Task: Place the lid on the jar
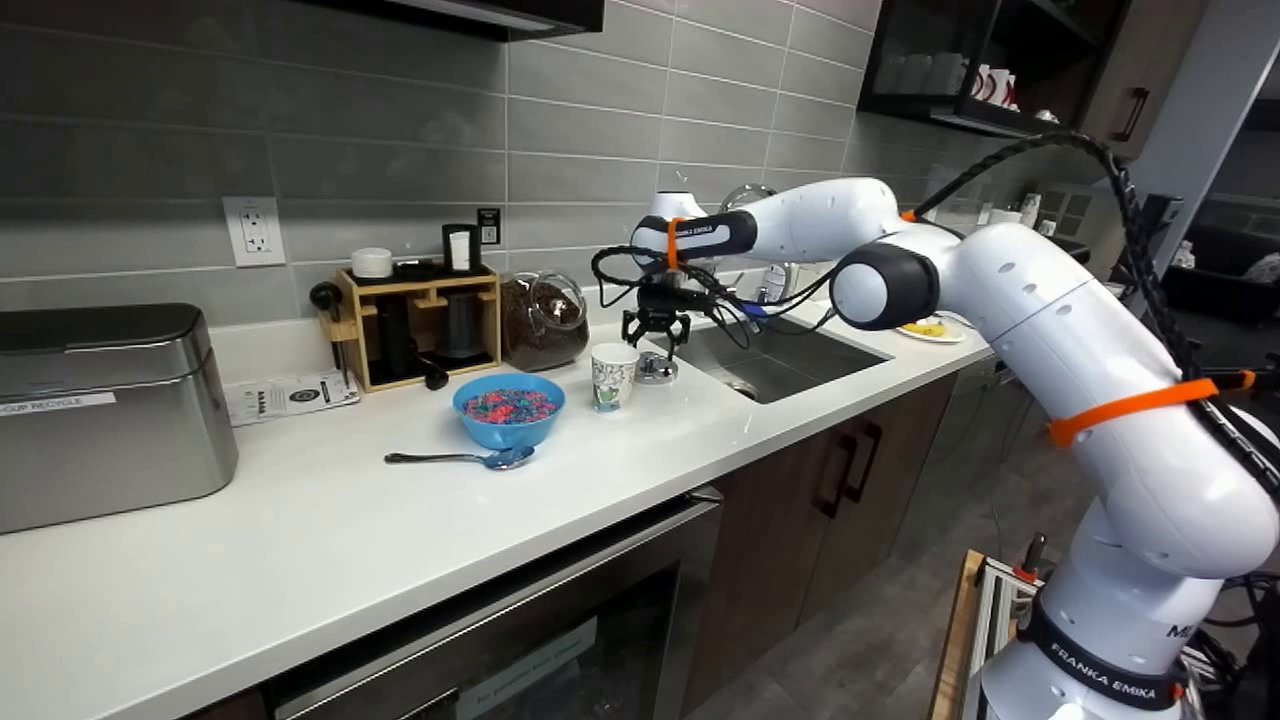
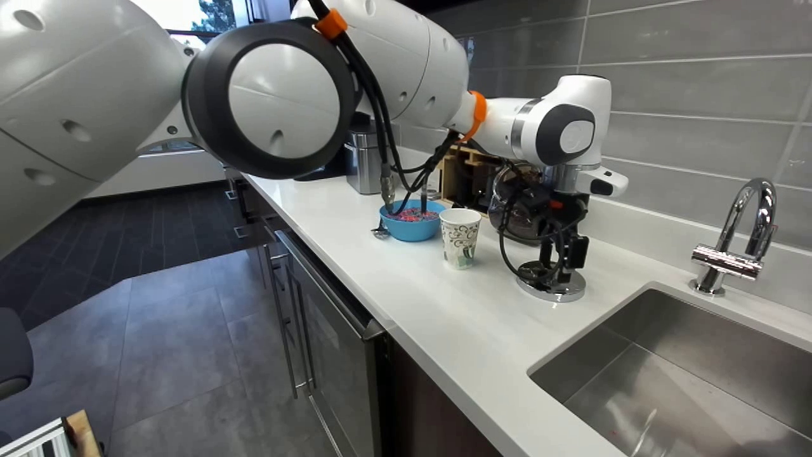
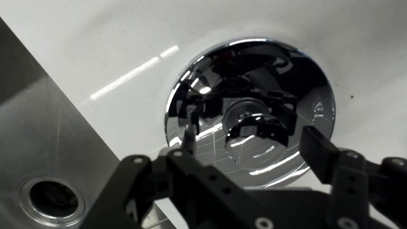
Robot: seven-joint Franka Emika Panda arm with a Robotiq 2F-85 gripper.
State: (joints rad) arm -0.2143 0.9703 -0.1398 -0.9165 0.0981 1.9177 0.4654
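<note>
A round shiny chrome lid (image 3: pixel 254 151) with a knob on top lies flat on the white counter, close to the sink's edge. It also shows in both exterior views (image 1: pixel 657 370) (image 2: pixel 552 292). My gripper (image 3: pixel 251 144) is open and points down at the lid (image 1: pixel 655 342) (image 2: pixel 553 270). In the wrist view its two fingers stand on either side of the knob, with a gap to it on each side. The glass jar (image 1: pixel 545 325) with dark brown contents stands tilted near the wall. In an exterior view the jar (image 2: pixel 500 206) is partly hidden behind the wrist and cables.
A patterned paper cup (image 1: pixel 612 378) stands right beside the lid. A blue bowl (image 1: pixel 508 432) of colourful bits and a spoon (image 1: pixel 508 458) are farther along the counter. A wooden rack (image 1: pixel 365 340) adjoins the jar. The sink (image 2: pixel 634 355) and faucet (image 2: pixel 729 254) lie opposite.
</note>
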